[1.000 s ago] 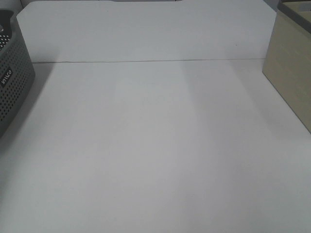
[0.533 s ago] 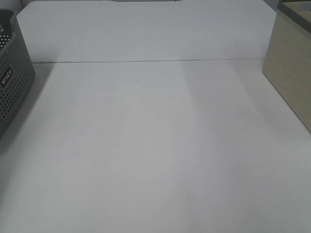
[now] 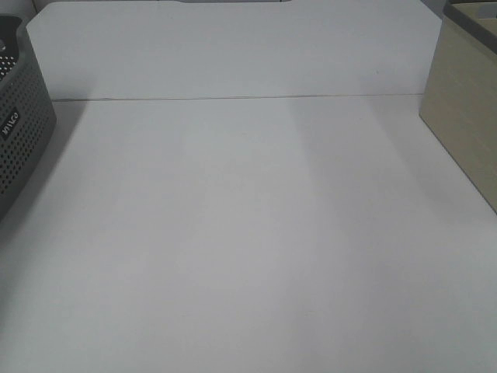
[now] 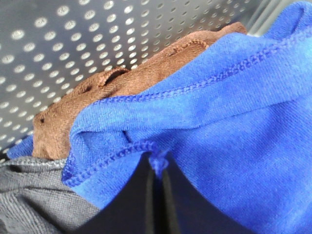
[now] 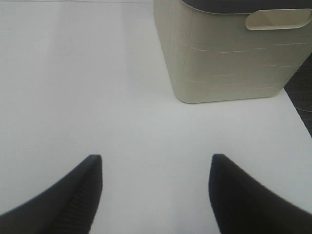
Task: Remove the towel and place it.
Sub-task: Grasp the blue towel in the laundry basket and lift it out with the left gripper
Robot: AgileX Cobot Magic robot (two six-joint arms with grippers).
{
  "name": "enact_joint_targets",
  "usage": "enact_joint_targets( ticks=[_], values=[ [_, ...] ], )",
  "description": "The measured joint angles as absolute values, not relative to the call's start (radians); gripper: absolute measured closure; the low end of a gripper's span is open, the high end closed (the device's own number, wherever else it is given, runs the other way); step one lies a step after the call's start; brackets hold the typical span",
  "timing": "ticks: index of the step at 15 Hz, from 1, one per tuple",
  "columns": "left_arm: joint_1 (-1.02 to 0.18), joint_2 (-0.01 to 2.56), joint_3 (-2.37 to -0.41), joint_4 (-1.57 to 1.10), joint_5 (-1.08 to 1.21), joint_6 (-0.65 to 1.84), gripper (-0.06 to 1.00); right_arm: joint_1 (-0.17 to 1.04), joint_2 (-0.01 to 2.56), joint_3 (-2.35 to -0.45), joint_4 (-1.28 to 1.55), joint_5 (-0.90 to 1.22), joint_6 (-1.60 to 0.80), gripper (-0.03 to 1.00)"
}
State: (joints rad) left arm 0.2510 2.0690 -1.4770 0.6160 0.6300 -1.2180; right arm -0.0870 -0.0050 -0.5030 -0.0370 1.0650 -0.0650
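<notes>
If hauled up fast, towel [image 4: 234, 122]: liable to slip out of a thin nip on its stitched hem and drop back into the basket.
Brown cloth [image 4: 122, 83]: pressed against the towel's fold and partly under it; apt to cling to the plush pile and ride out with it.
Grey cloth [image 4: 34, 195]: touching the hem just beside the jaws; same danger of being dragged along.
Grey basket [image 3: 19, 132]: at the left edge of the high view, its perforated wall close behind the cloths in the left wrist view; likely to catch the towel on its rim, or to shift, if pulled sideways rather than up.
Left jaws: closed almost together on a small pucker of blue hem, only a sliver of gap between the tips; gripping the towel, with no other cloth visibly caught.
Towel relative to left jaws: hem fold right at the tips, the bulk spreading away beyond them, heaped over the other cloths inside the basket; hidden in the high view.
Right jaws: spread wide and empty, hanging over bare table [image 5: 97, 87], well apart from the towel.
Beige bin [image 5: 229, 53]: ahead of the right jaws; at the right edge of the high view.
Table: no towel on it, so placing not yet begun.
</notes>
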Motion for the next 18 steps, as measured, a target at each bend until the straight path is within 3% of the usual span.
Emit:
enact_joint_targets(
  ticks=[12,18],
  values=[
    [0.107,1.669,-1.477,0.626,0.476,-0.839,0.94,-0.087,-0.005,-0.503,-0.037,1.065,-0.065,0.34],
    [-0.005,1.459,-1.477,0.627,0.224,-0.617,0.94,-0.087,0.059,-0.503,0.024,1.065,-0.119,0.34]
  ],
)
